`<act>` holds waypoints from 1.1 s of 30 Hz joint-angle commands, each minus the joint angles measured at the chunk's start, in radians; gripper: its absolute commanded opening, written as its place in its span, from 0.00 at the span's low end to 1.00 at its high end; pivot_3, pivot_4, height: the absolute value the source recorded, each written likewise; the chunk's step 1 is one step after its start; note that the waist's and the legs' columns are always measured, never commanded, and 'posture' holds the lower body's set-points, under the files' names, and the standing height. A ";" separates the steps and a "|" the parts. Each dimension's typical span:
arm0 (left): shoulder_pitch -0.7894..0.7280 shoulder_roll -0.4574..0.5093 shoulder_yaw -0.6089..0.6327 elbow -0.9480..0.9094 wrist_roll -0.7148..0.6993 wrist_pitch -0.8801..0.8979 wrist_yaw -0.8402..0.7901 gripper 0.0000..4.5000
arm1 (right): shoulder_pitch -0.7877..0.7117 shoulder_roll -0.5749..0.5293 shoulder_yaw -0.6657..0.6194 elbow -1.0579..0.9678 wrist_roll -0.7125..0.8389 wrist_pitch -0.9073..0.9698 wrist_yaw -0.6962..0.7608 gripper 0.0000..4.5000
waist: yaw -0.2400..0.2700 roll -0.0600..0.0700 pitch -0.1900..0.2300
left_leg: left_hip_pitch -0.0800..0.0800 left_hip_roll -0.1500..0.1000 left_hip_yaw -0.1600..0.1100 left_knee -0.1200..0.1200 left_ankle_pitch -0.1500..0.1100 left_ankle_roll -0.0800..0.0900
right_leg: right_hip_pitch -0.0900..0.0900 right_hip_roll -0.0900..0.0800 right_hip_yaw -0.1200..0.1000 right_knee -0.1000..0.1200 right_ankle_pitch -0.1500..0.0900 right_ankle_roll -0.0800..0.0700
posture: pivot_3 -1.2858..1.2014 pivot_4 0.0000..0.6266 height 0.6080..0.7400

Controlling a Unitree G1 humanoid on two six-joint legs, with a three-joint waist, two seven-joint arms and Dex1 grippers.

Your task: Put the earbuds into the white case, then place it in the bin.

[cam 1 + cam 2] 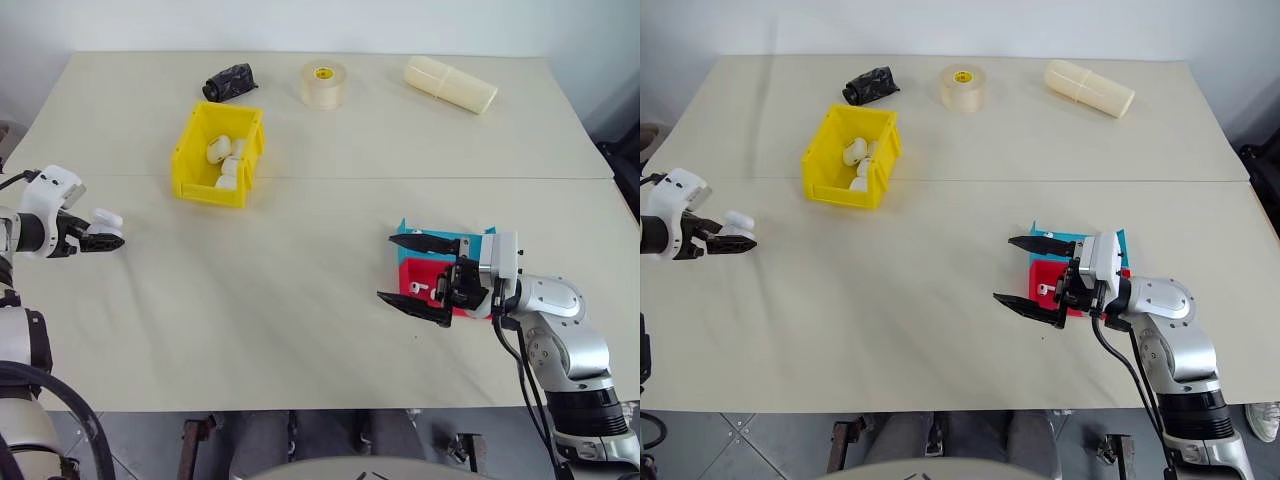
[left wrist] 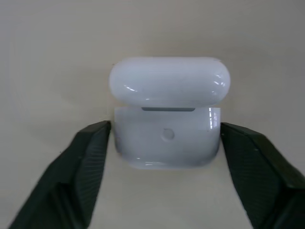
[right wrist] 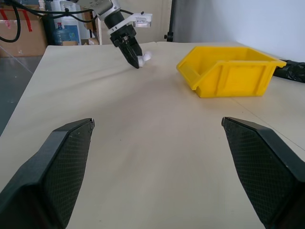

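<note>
Around the work area: a black crumpled object [image 1: 229, 81], a roll of tape [image 1: 324, 84] and a long cream cylinder [image 1: 450, 84] are lying along the far edge of the table [image 1: 300, 300], well apart from me. A teal tray [image 1: 410, 246] and a red tray [image 1: 425, 277] are sitting on the near right, just behind my right gripper [image 1: 415, 272], whose fingers are standing wide apart with nothing between them, pointing left over bare table. Nothing is lying between my left gripper [image 1: 103, 238] and the bin [image 1: 218, 154].

The bin is sitting far left of centre, yellow, with several white items in it; I cannot tell what they are.

I am pinching the white case [image 2: 167, 114] between my left fingers [image 2: 83, 162] at the left edge of the table. It is glossy, rounded, with a thin dark line showing between lid and body, and a small round button on the body.
</note>
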 commanded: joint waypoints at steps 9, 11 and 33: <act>0.141 0.041 0.196 -0.131 -0.155 -0.035 -0.122 0.62 | 0.004 -0.017 -0.019 -0.026 0.002 -0.011 0.000 1.00 | -0.003 0.000 0.000 | 0.000 0.000 -0.002 0.000 0.000 0.000 | -0.003 -0.001 0.000 0.002 0.000 0.000 | 0.52 0.24 1.00; 0.256 0.040 0.277 -0.262 -0.239 -0.056 -0.183 0.62 | 0.002 -0.021 -0.016 -0.019 -0.002 -0.012 0.007 1.00 | -0.004 -0.001 0.000 | -0.001 0.001 -0.002 0.000 0.000 0.000 | -0.006 -0.002 0.000 0.003 0.000 0.000 | 0.52 0.24 1.00; 1.031 -0.667 0.323 -1.617 -0.646 -0.276 0.022 0.62 | 0.193 -0.136 -0.217 -0.048 0.010 -0.014 -0.014 1.00 | 0.026 -0.001 -0.001 | 0.002 -0.002 -0.004 0.001 -0.001 0.005 | 0.000 -0.012 -0.003 0.001 0.001 0.001 | 0.52 0.24 1.00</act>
